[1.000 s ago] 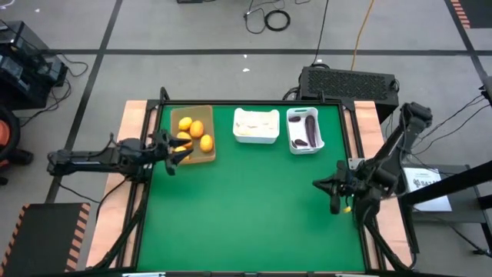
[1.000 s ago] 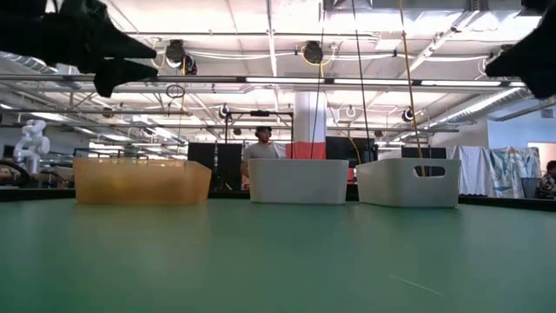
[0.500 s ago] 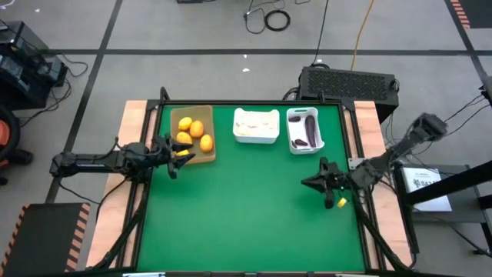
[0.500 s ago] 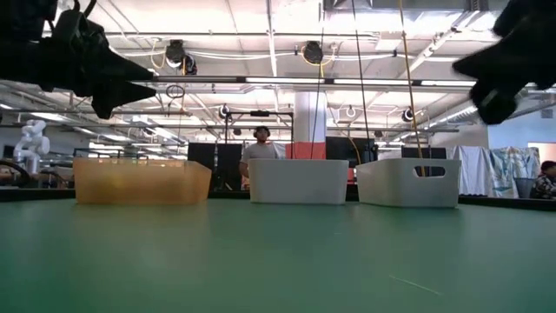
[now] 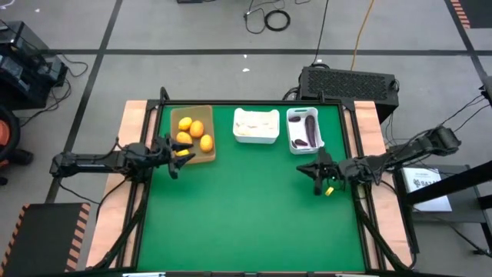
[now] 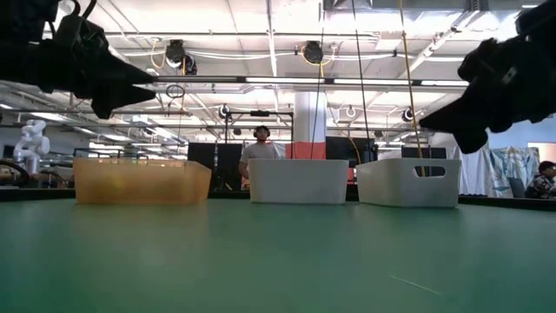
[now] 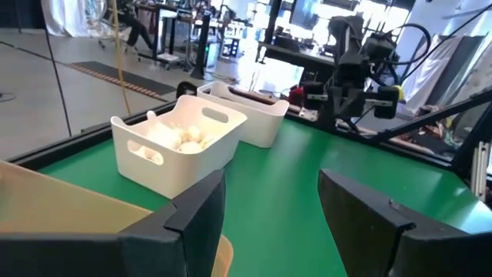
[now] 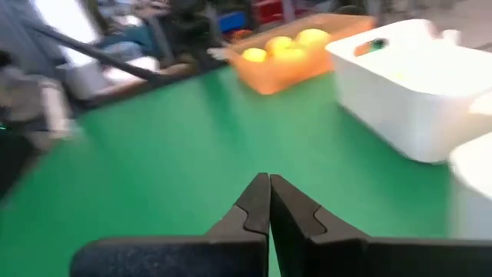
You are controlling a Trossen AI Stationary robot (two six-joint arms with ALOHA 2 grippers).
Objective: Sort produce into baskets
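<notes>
The tan tray holds several orange-yellow fruits. The middle white bin holds white garlic bulbs. The right white bin holds dark purple eggplants. My left gripper hovers over the tan tray's near left corner, open and empty; its wrist view shows the gap between its fingers. My right gripper is shut and empty above the green table, just near of the right white bin; its wrist view shows the fingers pressed together.
The three containers stand in a row along the far edge of the green table. The middle and near parts of the table are bare green surface. Wooden side rails run along both sides. A person stands far behind the table.
My right gripper has gone toward the table's left and far edges, toward the right white bin, with its arm stretching out, and it has stayed shut. My left gripper has sunk a little over the tan tray's corner.
</notes>
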